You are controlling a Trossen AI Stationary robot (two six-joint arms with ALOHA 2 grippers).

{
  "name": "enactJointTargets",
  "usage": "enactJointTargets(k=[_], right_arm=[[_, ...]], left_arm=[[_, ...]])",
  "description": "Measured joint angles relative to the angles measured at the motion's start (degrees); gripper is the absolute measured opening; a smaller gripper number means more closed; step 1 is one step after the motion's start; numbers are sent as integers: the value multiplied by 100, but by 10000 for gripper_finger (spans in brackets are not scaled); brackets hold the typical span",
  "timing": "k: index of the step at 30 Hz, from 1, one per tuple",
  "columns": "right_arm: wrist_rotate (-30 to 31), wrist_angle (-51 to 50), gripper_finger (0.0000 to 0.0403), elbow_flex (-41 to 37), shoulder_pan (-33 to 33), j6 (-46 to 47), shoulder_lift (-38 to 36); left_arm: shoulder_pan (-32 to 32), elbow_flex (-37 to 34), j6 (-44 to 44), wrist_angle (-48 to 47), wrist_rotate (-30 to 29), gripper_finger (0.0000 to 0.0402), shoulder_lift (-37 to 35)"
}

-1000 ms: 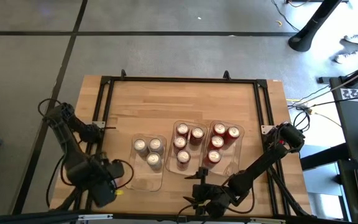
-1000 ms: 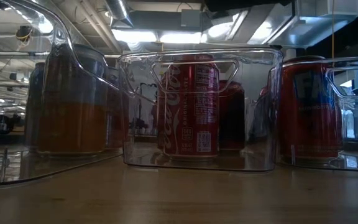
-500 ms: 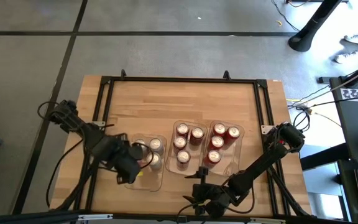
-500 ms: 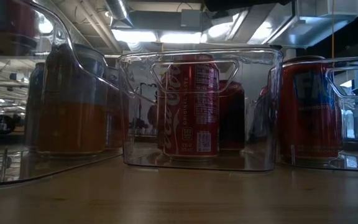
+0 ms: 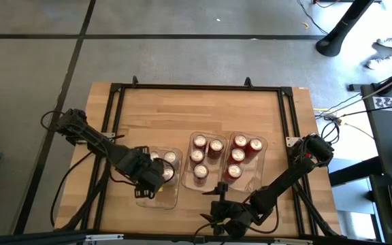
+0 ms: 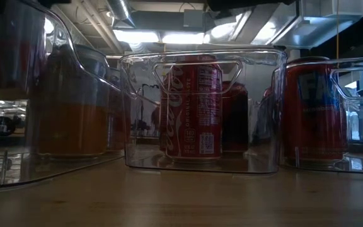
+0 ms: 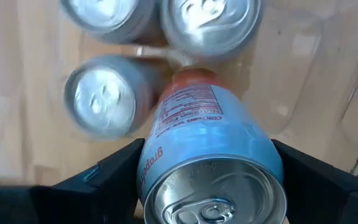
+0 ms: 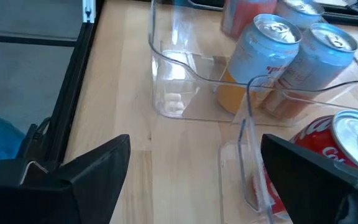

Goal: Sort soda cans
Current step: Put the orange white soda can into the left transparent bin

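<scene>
My left gripper (image 5: 148,178) hangs over the left clear tray (image 5: 172,197), shut on a silver-blue soda can with an orange-red base (image 7: 194,118). Three silver-topped cans (image 7: 98,102) stand in that tray under it. The held can also shows dark through the tray wall in the low view (image 6: 8,53). The middle tray (image 5: 186,175) and the right tray (image 5: 265,146) hold several red cans (image 5: 199,156) standing upright. My right gripper (image 5: 222,212) waits open near the table's near edge, with nothing between its fingers. My left gripper pinches the can's side wall just under its top rim (image 7: 151,180) between its two fingers (image 7: 114,177), one on each side. The fingers point down from above. The can hangs upright, top up, clear of the tray floor and above the standing cans.
The near part of the left tray is bare (image 8: 179,87). A black frame (image 5: 196,87) runs along the table's far and side edges. A red can (image 8: 344,140) in the middle tray stands close to my right gripper. Bare wood lies at the table's far half (image 5: 196,112).
My left gripper has carried the can from the table's near left corner toward the right, to above the left tray, sinking a little and rolling about its own axis. The can has stayed upright in the hold.
</scene>
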Motion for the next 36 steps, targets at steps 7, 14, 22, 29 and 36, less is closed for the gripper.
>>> enactJointTargets(k=[7,14,22,29,36], right_arm=[[98,0,360,0,0,4,0],[141,11,360,-9,0,5,0],[141,13,360,-13,0,4,4],[139,0,360,-17,0,4,11],[139,-2,360,-17,0,-7,13]], left_arm=[[187,-606,210,670,159,292,7],[364,-1122,433,1176,294,292,4],[424,-1343,623,1326,280,293,4],[427,-1343,628,1442,259,295,4],[448,-1341,610,1430,318,355,0]])
